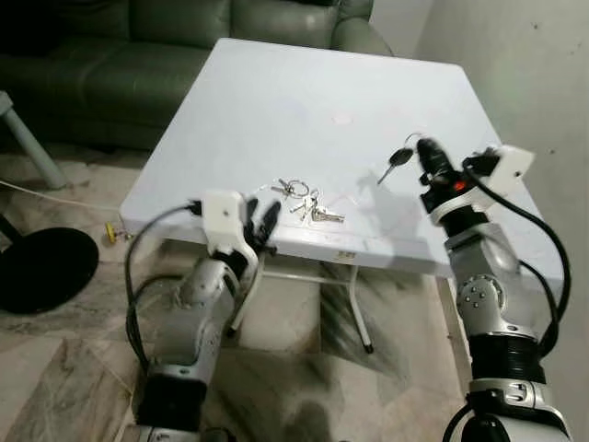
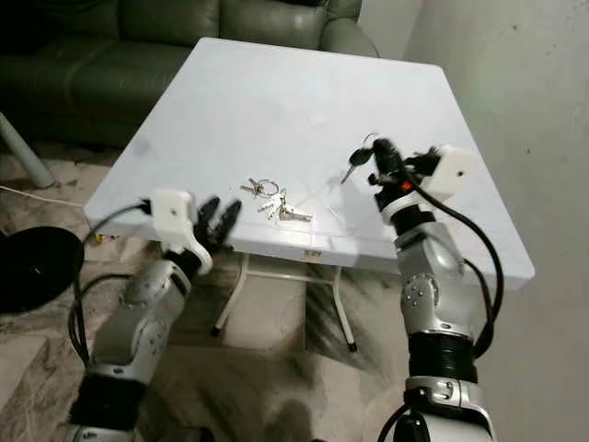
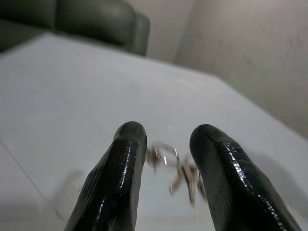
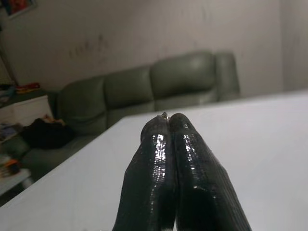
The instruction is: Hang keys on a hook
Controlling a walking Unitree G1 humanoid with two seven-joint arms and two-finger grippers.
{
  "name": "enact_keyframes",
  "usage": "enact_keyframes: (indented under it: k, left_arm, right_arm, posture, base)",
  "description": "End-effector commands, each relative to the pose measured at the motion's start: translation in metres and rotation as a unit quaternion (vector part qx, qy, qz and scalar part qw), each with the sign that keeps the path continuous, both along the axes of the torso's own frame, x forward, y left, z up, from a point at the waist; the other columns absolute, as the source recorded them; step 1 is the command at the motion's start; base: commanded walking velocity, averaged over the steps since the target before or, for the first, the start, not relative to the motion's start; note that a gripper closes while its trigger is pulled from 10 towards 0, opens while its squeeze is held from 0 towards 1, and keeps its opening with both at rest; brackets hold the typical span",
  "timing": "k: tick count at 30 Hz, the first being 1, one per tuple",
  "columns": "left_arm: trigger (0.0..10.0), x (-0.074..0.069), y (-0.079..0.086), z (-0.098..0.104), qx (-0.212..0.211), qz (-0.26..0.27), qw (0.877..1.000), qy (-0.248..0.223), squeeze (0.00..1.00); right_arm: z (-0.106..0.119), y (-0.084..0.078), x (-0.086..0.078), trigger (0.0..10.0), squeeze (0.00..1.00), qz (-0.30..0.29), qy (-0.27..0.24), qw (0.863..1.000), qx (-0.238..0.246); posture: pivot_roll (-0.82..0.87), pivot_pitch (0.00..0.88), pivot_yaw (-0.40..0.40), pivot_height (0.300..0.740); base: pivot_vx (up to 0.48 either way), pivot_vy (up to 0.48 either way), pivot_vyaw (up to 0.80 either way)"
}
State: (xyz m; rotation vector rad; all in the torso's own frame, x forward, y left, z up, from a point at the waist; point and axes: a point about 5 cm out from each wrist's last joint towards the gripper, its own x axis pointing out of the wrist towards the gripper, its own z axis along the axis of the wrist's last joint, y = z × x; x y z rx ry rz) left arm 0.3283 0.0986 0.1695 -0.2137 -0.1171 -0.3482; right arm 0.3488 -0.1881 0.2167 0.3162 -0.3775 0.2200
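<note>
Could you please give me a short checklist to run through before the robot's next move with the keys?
1. Right hand shut on the black-headed key: ok, the key hangs from its fingertips above the table.
2. Grip firm enough for carrying: cannot tell; only a sliver of metal shows between the fingertips in the right wrist view.
3. Hook located: not ok, none visible.
4. Left hand open and free: ok, it sits at the table's near edge.
5. Bunch of keys on the table accounted for: ok, it lies just beyond the left hand, untouched.
</note>
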Motion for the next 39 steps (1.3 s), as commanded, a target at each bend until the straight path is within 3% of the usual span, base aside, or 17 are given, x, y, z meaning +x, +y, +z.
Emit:
enact_keyframes:
  k: [1, 3, 12, 16, 20, 22, 29, 39]
  left_arm:
    - [10.0, 0.002, 0.0, 0.004, -0.006, 0.004, 1.0, -0.004, 0.0]
    - [10.0, 0.003, 0.004, 0.014, -0.012, 0.012, 1.0, -0.024, 0.0]
    - [10.0, 0.0, 0.008, 0.012, -0.021, 0.035, 0.999, -0.031, 0.0]
    - [10.0, -0.009, 0.01, -0.001, -0.027, 0.035, 0.999, -0.022, 0.0]
    - [10.0, -0.012, 0.01, -0.009, -0.019, 0.035, 0.999, -0.012, 0.0]
    - [10.0, -0.015, 0.011, -0.021, -0.016, 0.038, 0.999, 0.003, 0.0]
    - [10.0, -0.013, 0.015, -0.035, -0.006, 0.045, 0.999, 0.019, 0.0]
    - [10.0, -0.005, 0.026, -0.049, 0.0, 0.063, 0.998, 0.027, 0.0]
  right_arm:
    - [0.008, -0.003, -0.006, 10.0, 0.0, -0.022, -0.021, 0.999, -0.024]
    - [0.008, -0.002, -0.016, 10.0, 0.0, -0.039, -0.03, 0.997, -0.056]
    - [-0.016, 0.002, -0.034, 10.0, 0.0, -0.045, 0.002, 0.996, -0.078]
    - [-0.044, 0.006, -0.047, 10.0, 0.0, -0.053, 0.043, 0.995, -0.078]
    - [-0.052, 0.007, -0.052, 10.0, 0.0, -0.058, 0.054, 0.994, -0.075]
    - [-0.067, 0.009, -0.057, 10.0, 0.0, -0.068, 0.076, 0.991, -0.081]
    - [-0.083, 0.006, -0.059, 10.0, 0.0, -0.082, 0.102, 0.988, -0.084]
    - [-0.092, -0.001, -0.049, 10.0, 0.0, -0.09, 0.109, 0.982, -0.127]
  posture:
    - [0.1, 0.0, -0.08, 0.736]
    - [0.1, 0.0, -0.078, 0.736]
    - [0.09, 0.0, -0.079, 0.736]
    - [0.09, 0.0, -0.079, 0.736]
    - [0.09, 0.0, -0.079, 0.736]
    - [0.09, 0.0, -0.078, 0.736]
    - [0.1, 0.0, -0.073, 0.736]
    - [0.1, 0.0, -0.075, 0.736]
  base:
    - [0.0, 0.0, 0.0]
    - [0.0, 0.0, 0.0]
    - [0.0, 0.0, 0.0]
    - [0.0, 0.0, 0.0]
    - [0.0, 0.0, 0.0]
    - [0.0, 0.0, 0.0]
    - [0.0, 0.0, 0.0]
    - [0.0, 0.0, 0.0]
